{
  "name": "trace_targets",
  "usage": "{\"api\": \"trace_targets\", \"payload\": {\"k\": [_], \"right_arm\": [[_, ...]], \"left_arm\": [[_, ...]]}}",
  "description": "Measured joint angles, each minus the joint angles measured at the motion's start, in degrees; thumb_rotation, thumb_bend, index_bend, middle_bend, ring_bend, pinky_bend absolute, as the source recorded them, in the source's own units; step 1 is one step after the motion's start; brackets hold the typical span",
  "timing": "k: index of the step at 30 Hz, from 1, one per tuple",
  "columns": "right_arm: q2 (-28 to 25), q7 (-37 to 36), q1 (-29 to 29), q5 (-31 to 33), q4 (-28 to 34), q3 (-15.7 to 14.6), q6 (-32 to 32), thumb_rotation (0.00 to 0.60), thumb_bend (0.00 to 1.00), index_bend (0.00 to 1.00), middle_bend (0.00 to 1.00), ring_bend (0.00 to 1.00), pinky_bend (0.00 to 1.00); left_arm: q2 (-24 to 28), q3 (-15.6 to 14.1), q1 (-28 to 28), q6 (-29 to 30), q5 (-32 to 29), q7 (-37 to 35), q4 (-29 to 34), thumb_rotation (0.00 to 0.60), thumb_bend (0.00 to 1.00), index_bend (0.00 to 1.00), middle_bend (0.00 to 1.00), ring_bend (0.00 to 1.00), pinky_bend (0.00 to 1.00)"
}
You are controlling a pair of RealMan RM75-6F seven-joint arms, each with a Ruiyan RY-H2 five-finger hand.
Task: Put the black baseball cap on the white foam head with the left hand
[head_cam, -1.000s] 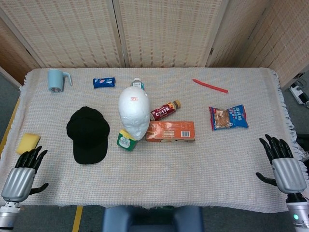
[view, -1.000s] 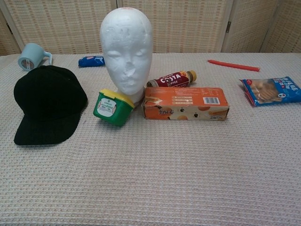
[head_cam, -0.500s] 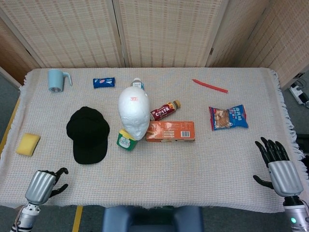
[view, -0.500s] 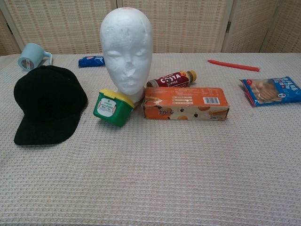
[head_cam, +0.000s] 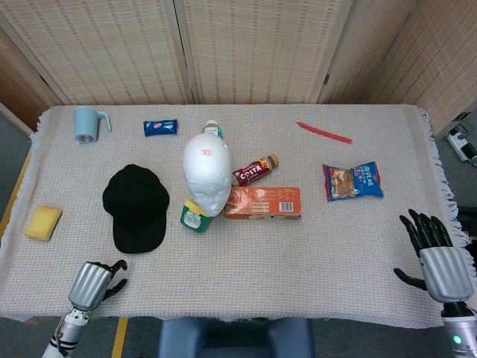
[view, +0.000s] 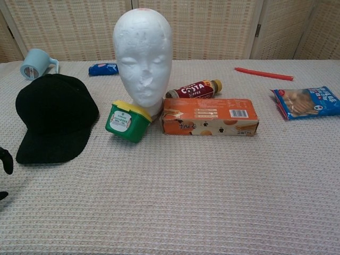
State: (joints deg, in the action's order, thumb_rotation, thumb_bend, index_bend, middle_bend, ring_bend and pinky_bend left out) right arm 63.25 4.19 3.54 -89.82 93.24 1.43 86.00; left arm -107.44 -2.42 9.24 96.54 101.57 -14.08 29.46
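Observation:
The black baseball cap point(head_cam: 136, 205) lies flat on the table left of centre, brim toward the front edge; it also shows at the left of the chest view point(view: 53, 117). Just right of it the white foam head point(head_cam: 207, 171) stands upright and bare, facing the front point(view: 142, 58). My left hand point(head_cam: 93, 282) hovers at the front edge, in front of the cap's brim and apart from it, fingers apart and holding nothing; only its dark fingertips point(view: 5, 159) show in the chest view. My right hand point(head_cam: 436, 257) is at the front right corner, fingers spread, empty.
A green tub with a yellow lid point(head_cam: 195, 216) leans against the foam head's base. An orange box point(head_cam: 263, 202) and a Costa bottle point(head_cam: 253, 171) lie to its right. A snack bag point(head_cam: 352, 180), red stick point(head_cam: 324, 132), blue mug point(head_cam: 87, 123), blue packet point(head_cam: 160, 127) and yellow sponge point(head_cam: 43, 222) lie further out.
My left hand has moved right along the front edge, from beside the sponge to in front of the cap's brim. The right hand has barely shifted. The objects stay put.

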Motion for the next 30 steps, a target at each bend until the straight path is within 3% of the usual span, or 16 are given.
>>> {"api": "trace_targets", "payload": {"k": [15,30], "right_arm": [[0.05,1.04,0.36,2.04,0.07,0.72,-1.19,0.6,0.04,0.0,0.0,0.0,0.0],[0.04,3.68,1.08,4.77,0.64,1.09,-3.84,0.6,0.04,0.0,0.0,0.0,0.0]], "left_arm": [[-8.71,0.47,4.99,-3.62,-2.91,-1.55,-15.7,0.6,0.29,0.52,1.0,1.0,1.0],[-11.63,0.79,8.4,-8.66,-5.85,-0.6,-20.76,0.6,0.3,0.49,1.0,1.0,1.0]]}}
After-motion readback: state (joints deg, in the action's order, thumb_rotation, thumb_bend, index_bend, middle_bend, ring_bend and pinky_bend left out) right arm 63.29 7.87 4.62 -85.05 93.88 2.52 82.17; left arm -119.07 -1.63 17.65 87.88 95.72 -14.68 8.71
